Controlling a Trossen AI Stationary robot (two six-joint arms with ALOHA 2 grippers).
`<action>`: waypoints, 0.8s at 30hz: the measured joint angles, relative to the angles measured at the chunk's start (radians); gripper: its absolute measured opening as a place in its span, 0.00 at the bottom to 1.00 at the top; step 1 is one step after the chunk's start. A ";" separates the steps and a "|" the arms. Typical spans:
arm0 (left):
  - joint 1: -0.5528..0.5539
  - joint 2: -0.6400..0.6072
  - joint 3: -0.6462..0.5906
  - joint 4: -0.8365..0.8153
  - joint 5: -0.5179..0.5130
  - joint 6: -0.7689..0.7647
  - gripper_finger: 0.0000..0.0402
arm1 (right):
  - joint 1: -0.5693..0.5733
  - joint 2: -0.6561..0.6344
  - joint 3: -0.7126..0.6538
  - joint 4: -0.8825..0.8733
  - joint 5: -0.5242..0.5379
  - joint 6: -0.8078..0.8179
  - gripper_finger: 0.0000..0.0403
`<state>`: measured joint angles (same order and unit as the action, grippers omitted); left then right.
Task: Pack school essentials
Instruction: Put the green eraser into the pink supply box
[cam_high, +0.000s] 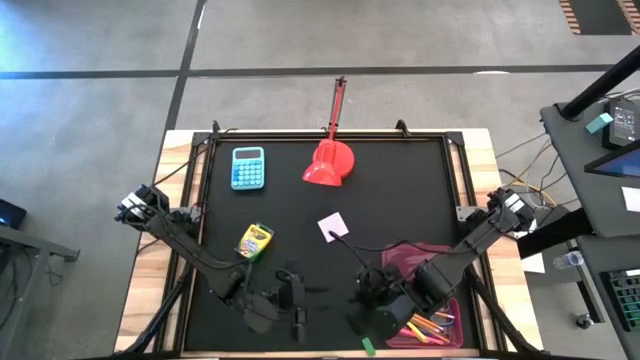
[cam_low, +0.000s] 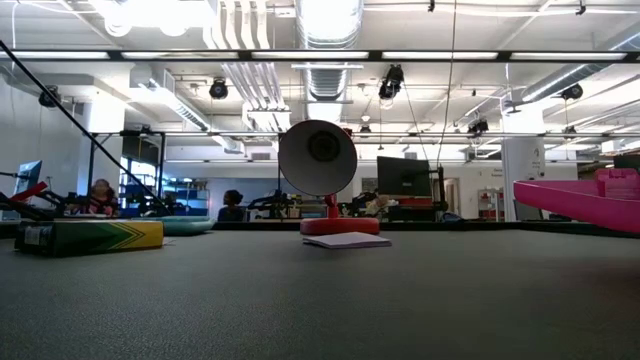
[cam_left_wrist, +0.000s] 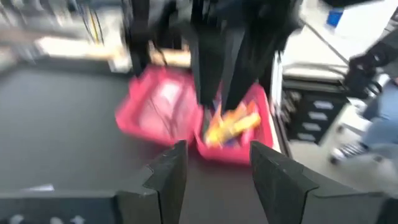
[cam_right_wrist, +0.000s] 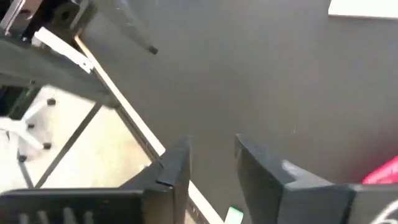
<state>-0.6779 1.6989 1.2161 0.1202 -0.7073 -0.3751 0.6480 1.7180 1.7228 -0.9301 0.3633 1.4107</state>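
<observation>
High view is showing both arms reaching in over the left and right sides of the black table (cam_high: 400, 190). Left gripper (cam_left_wrist: 214, 171) is hovering low near the front, fingers standing apart with nothing between them, facing the pink case (cam_left_wrist: 168, 112) that is holding orange and yellow pencils (cam_left_wrist: 231, 124). Right gripper (cam_right_wrist: 211, 168) is sitting just beside that case, over the table's front edge, jaws parted and empty; a green pen (cam_high: 368, 346) is lying just below it. Yellow-green crayon box (cam_high: 254, 241) is lying flat left of centre, well apart from the case. Pale pink note pad (cam_high: 333, 226) is resting near mid-table. Light-blue calculator (cam_high: 248, 167) and red domed object (cam_high: 329, 163) are sitting at the far side.
</observation>
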 joint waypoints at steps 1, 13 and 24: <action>-0.002 0.000 -0.001 -0.036 0.025 -0.059 0.39 | 0.004 0.000 -0.007 0.002 -0.009 0.011 0.32; -0.039 0.000 -0.049 -0.221 0.218 -0.489 0.39 | 0.031 0.072 -0.128 0.150 -0.242 0.113 0.45; -0.070 0.000 -0.050 -0.208 0.230 -0.510 0.39 | 0.050 0.169 -0.119 0.193 -0.320 -0.011 0.45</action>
<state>-0.7483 1.6989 1.1660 -0.0876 -0.4770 -0.8848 0.6978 1.8871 1.6038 -0.7367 0.0432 1.3997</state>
